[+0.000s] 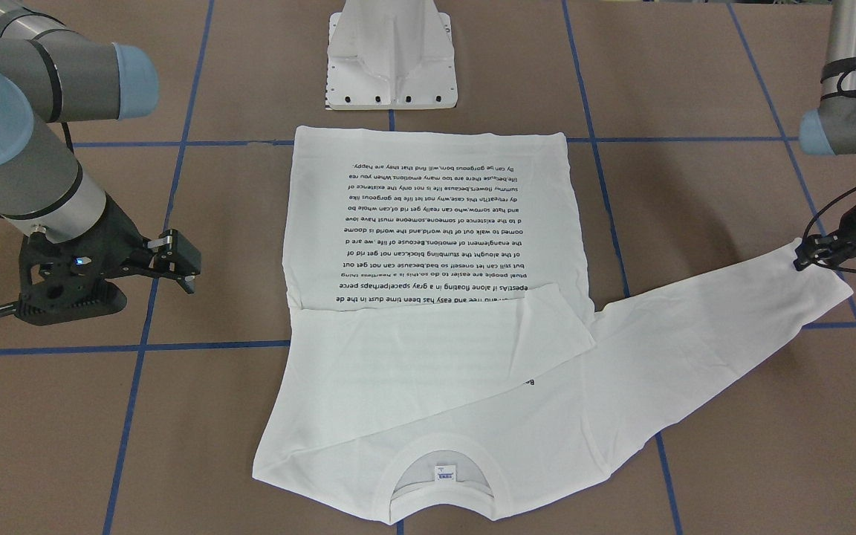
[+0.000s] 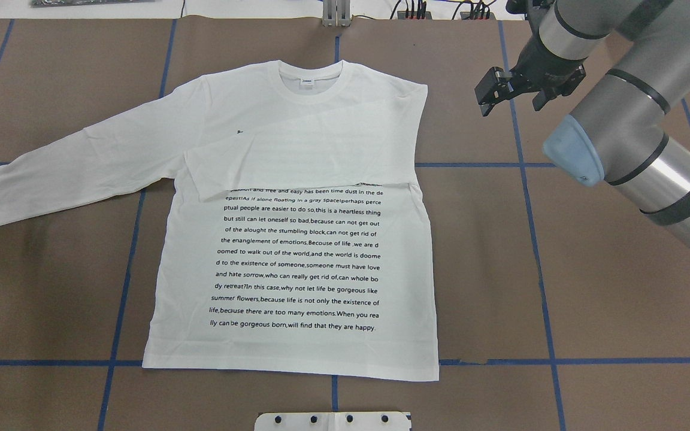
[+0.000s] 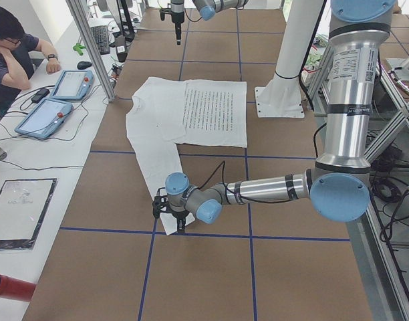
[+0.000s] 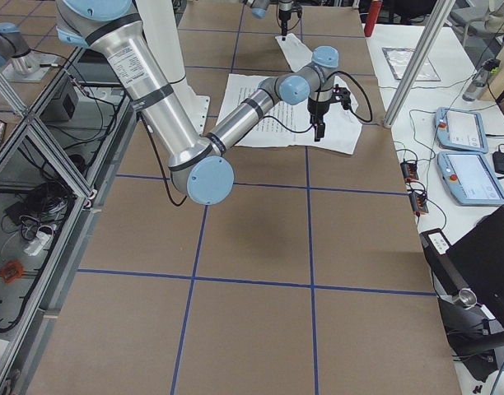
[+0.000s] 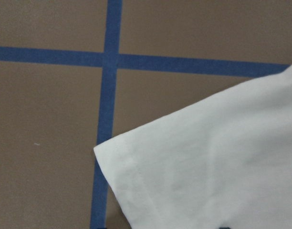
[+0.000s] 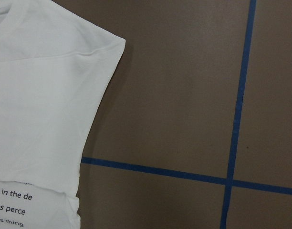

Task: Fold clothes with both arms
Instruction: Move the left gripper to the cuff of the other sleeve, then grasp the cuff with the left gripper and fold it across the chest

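The white long-sleeved shirt [image 2: 297,257] lies flat in the middle of the table with its black text side up and its neck [image 2: 309,81] away from the robot. One sleeve [image 2: 297,158] is folded across the chest. The other sleeve [image 1: 703,319] stretches out flat toward my left arm. My left gripper [image 1: 818,256] hangs low over that sleeve's cuff [image 5: 208,167], its fingers apart, and the cloth under it lies flat. My right gripper [image 2: 510,96] is open and holds nothing, above bare table just off the shirt's shoulder [image 6: 103,47].
The white metal pedestal [image 1: 391,67] stands just behind the shirt's hem. Blue tape lines [image 2: 524,197] cross the brown table. In the left side view a person [image 3: 11,47] sits at a side bench with two tablets [image 3: 57,100].
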Available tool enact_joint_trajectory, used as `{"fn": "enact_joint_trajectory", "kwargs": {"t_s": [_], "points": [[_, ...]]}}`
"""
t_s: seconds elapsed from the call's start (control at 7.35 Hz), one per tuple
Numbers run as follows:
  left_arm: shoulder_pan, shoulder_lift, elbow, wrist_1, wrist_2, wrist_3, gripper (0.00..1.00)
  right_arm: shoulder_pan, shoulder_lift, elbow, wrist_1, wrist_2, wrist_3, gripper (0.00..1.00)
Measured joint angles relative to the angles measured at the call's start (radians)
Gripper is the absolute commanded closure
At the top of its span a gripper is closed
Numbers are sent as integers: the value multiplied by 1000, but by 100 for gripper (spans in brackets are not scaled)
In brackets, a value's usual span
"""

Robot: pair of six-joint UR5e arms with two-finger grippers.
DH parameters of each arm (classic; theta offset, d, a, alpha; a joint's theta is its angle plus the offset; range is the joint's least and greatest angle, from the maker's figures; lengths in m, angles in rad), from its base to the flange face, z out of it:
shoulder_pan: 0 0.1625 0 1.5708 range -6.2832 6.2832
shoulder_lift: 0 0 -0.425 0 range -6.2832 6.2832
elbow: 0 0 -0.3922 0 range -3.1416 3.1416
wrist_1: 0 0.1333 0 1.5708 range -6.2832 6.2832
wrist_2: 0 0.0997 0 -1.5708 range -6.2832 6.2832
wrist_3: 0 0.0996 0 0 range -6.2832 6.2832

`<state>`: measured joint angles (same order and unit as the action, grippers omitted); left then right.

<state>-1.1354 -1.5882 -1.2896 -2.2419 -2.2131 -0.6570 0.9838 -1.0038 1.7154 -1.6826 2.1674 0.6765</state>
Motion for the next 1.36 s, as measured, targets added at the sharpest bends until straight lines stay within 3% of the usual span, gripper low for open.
{"fn": "enact_joint_trajectory", "kwargs": {"t_s": [0.14, 0.68, 0.95, 1.36], "points": [[0, 0, -2, 0, -1, 0, 79, 5, -2, 5, -1, 0, 0, 0], [-4, 2, -10, 5, -56, 0, 90, 11, -3, 9, -2, -3, 0, 0], [-2, 2, -35, 13, -75, -1, 100, 12, -7, 8, -1, -8, 0, 0], [-2, 0, -114, 65, -97, -3, 100, 14, -16, 10, -1, -9, 0, 0]]}}
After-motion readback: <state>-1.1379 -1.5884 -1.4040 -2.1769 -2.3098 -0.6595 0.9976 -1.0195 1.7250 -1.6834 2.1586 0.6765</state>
